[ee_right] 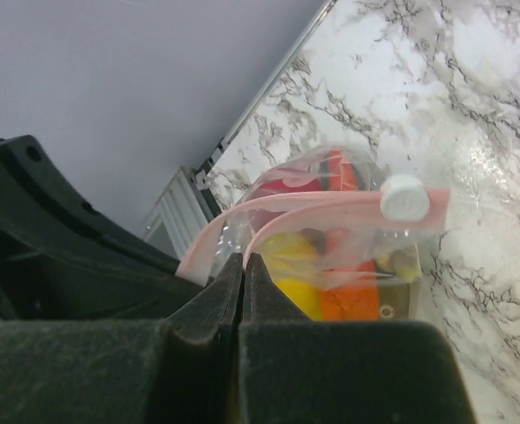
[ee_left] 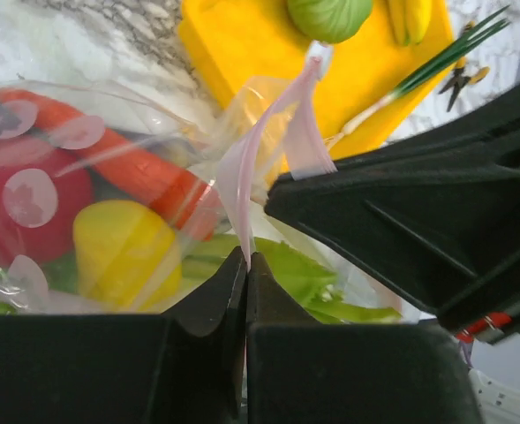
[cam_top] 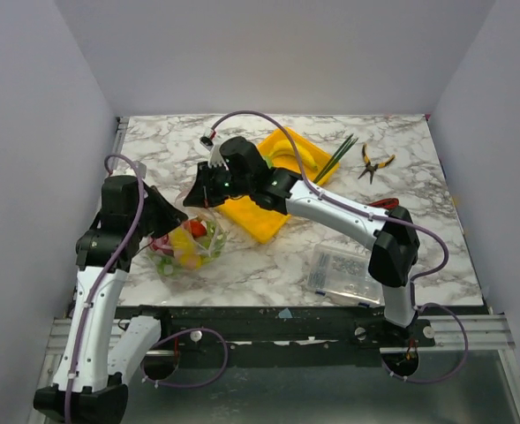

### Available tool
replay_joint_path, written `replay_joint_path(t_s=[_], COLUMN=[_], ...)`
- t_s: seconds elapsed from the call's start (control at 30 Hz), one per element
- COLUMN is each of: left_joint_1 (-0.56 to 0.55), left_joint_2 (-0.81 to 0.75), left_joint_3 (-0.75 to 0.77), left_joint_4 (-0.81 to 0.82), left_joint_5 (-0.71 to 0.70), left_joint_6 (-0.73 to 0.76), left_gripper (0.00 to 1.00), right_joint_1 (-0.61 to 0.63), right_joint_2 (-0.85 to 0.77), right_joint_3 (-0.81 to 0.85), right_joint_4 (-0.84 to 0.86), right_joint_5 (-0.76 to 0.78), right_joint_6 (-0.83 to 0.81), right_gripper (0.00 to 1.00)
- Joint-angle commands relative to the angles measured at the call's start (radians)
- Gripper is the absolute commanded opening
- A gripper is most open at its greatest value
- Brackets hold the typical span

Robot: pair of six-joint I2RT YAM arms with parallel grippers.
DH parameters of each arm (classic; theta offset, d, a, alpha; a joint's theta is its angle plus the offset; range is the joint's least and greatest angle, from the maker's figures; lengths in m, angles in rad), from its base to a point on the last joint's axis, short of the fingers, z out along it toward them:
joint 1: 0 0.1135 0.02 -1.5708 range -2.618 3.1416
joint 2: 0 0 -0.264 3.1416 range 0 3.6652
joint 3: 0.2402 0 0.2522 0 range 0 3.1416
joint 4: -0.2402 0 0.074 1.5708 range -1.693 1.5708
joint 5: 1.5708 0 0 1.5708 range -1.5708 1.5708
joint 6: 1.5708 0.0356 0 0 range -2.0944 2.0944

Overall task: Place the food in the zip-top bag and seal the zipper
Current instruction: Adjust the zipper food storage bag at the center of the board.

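Food shows through the zip-top bag [cam_top: 187, 247], which sits on the table [cam_top: 268, 265] near its left edge, closer to the near-left corner. Behind the crinkled plastic we make out a red tomato [ee_left: 21, 208], a long red piece [ee_left: 127, 168], a yellow piece [ee_left: 123, 256] and green leaves [ee_left: 290, 269].

At the bag's left side, the left gripper [cam_top: 173, 219] has its fingers pressed together on the zipper [ee_left: 242, 177]; the pink strip rises from between the tips. Just right of it, toward the far edge, the right gripper [cam_top: 199, 190] reaches across from the other arm and is likewise clamped on the pink strip. In the right wrist view we see two pink bands part near the fingertips and meet at a white slider [ee_right: 404, 200], so the mouth is not closed along its whole length.

Right of the bag lies a yellow board [cam_top: 255, 221], partly under the right arm. On it rest a round green piece [ee_left: 330, 16] and the bananas [ee_left: 410, 18], and the leek [cam_top: 335, 157] lies at its far-right edge. Farther right, pliers [cam_top: 374, 163] lie toward the far-right corner, and a red knife [cam_top: 383, 203] peeks out beside the arm. A clear box [cam_top: 339, 272] sits by the near edge, right of centre.
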Motion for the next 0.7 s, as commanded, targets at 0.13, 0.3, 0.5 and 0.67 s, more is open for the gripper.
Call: replay_joint_path(t_s=[0.13, 0.3, 0.5, 0.67], left_joint_1=[0.007, 0.008, 0.011, 0.014], left_joint_2=[-0.095, -0.08, -0.076, -0.069], left_joint_3=[0.214, 0.229, 0.212, 0.195], left_joint_4=[0.013, 0.008, 0.014, 0.019], left_joint_5=[-0.055, -0.061, -0.065, -0.062], left_joint_6=[0.017, 0.028, 0.033, 0.043], left_gripper=[0.0, 0.0, 0.0, 0.0], right_joint_1=[0.004, 0.004, 0.002, -0.013], right_joint_2=[-0.028, -0.034, -0.061, -0.136], right_joint_3=[0.107, 0.106, 0.116, 0.106], right_joint_4=[0.042, 0.022, -0.052, -0.114], right_joint_5=[-0.043, 0.002, 0.096, 0.22], right_joint_6=[0.022, -0.005, -0.082, -0.155], right_gripper=[0.0, 0.02, 0.21, 0.43])
